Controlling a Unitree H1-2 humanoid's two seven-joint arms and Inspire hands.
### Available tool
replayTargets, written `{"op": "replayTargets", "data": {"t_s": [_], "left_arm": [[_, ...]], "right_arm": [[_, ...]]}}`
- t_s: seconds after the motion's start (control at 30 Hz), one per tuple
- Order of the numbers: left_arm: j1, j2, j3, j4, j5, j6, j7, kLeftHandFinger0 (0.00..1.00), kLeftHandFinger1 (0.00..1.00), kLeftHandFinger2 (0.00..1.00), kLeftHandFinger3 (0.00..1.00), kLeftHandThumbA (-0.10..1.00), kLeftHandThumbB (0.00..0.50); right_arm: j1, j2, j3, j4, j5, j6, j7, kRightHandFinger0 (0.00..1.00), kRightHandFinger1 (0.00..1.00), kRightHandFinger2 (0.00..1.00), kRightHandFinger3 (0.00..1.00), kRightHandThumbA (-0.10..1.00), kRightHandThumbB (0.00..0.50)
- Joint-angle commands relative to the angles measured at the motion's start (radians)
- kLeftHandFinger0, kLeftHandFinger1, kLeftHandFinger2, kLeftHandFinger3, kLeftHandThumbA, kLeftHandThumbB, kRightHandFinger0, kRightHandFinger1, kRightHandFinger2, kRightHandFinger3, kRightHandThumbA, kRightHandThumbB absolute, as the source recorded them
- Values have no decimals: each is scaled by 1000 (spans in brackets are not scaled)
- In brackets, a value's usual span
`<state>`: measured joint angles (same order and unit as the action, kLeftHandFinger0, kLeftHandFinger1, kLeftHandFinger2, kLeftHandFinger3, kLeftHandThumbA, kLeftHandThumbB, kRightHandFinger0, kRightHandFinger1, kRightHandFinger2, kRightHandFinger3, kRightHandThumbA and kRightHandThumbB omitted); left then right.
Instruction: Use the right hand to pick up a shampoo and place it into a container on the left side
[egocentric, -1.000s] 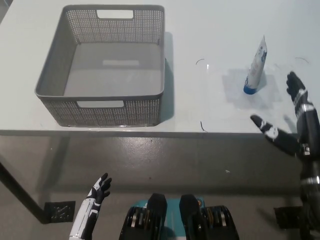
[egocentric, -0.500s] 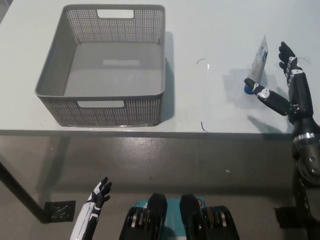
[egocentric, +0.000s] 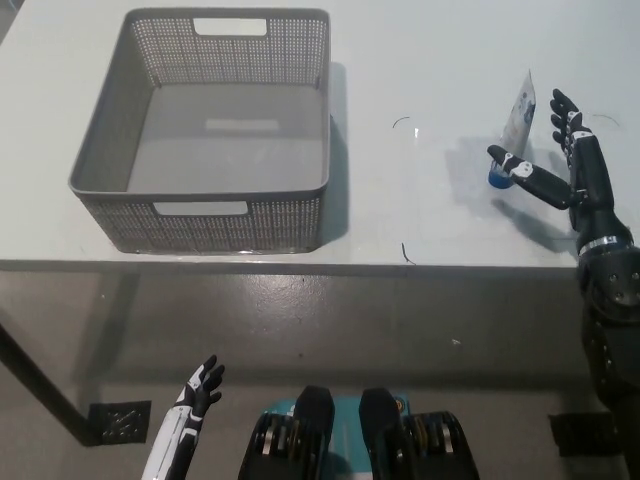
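A white shampoo tube (egocentric: 516, 122) with a blue cap stands cap-down on the white table (egocentric: 420, 60) at the right. My black right hand (egocentric: 560, 170) is open around it, one finger in front of the blue cap and the others just right of the tube, not closed on it. The grey perforated basket (egocentric: 115, 190) sits on the left of the table with nothing inside. My white left hand (egocentric: 198, 388) hangs low at the bottom left, below the table edge, fingers apart.
The table's front edge (egocentric: 300, 265) runs across the middle of the picture, with grey floor below it. A few thin dark marks (egocentric: 402, 122) lie on the table between basket and tube.
My right hand has moved down and forward from in front of the table edge to the tube, its fingers now either side of it. The left hand has sunk slightly.
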<state>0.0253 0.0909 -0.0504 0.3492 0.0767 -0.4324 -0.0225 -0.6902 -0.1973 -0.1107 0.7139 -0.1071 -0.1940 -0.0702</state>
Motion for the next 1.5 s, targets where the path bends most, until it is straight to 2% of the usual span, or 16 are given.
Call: {"op": "replayTargets", "data": {"t_s": [0.0,0.13,0.37,0.73,0.93,1.03,1.13,1.17,1.23,1.27,1.3,1.33,1.37,1.4,1.43,1.47], "left_arm": [[3,2,0,-26,-8,-38,1,1000,1000,1000,1000,1000,198],[-3,3,0,-21,-8,-38,2,1000,1000,1000,1000,1000,214],[-3,4,0,-30,-13,-38,-4,1000,1000,1000,1000,1000,190],[-14,4,-1,-29,-8,-38,-5,1000,1000,1000,1000,1000,216],[-18,4,-2,-34,-14,-38,-9,1000,1000,1000,1000,1000,219],[-22,7,-1,-32,-11,-38,-7,1000,1000,1000,1000,1000,211],[-26,6,-1,-33,-10,-38,-6,1000,1000,1000,1000,1000,216],[-27,6,-1,-33,-14,-38,-8,1000,1000,1000,1000,1000,224],[-29,7,-1,-32,-9,-38,-6,1000,1000,1000,1000,1000,225],[-28,7,-2,-33,-8,-38,-6,1000,1000,1000,1000,1000,225],[-28,5,0,-33,-11,-38,-8,1000,1000,1000,1000,1000,233],[-29,7,-1,-35,-11,-38,-8,1000,1000,1000,1000,1000,224],[-29,9,-2,-36,-12,-38,-12,1000,1000,1000,1000,1000,228],[-30,9,-2,-36,-13,-38,-13,1000,1000,1000,1000,1000,229],[-32,9,-2,-36,-17,-38,-14,1000,1000,1000,1000,1000,224],[-33,8,-1,-36,-11,-37,-10,1000,1000,1000,1000,1000,236]], "right_arm": [[-88,-25,15,38,-16,-64,-36,1000,1000,1000,1000,1000,314],[-118,-37,23,95,-12,-71,-40,1000,1000,1000,1000,1000,313],[-190,-43,43,229,-15,-109,-58,1000,1000,1000,1000,990,351],[-308,-31,81,453,-18,-131,-86,1000,1000,1000,1000,1000,382],[-354,-21,87,535,2,-126,-84,1000,1000,1000,1000,998,350],[-373,-18,87,573,6,-123,-83,1000,1000,1000,1000,1000,366],[-390,-14,67,603,32,-109,-71,1000,1000,1000,1000,960,390],[-397,-11,47,616,58,-100,-49,1000,1000,1000,1000,898,386],[-402,-11,33,643,74,-89,-21,1000,1000,1000,1000,863,351],[-402,-11,32,646,73,-89,-20,1000,1000,1000,1000,862,356],[-406,-9,17,654,87,-76,-22,1000,1000,1000,1000,775,325],[-411,-11,24,664,77,-55,-40,678,718,818,957,635,292],[-418,-11,35,675,58,-18,-81,185,218,328,459,339,263],[-419,-10,46,677,45,-11,-110,9,117,265,270,129,261],[-418,-9,50,678,41,-19,-123,2,116,307,240,-54,250],[-417,-10,49,679,43,-29,-130,0,146,442,346,-98,215]]}}
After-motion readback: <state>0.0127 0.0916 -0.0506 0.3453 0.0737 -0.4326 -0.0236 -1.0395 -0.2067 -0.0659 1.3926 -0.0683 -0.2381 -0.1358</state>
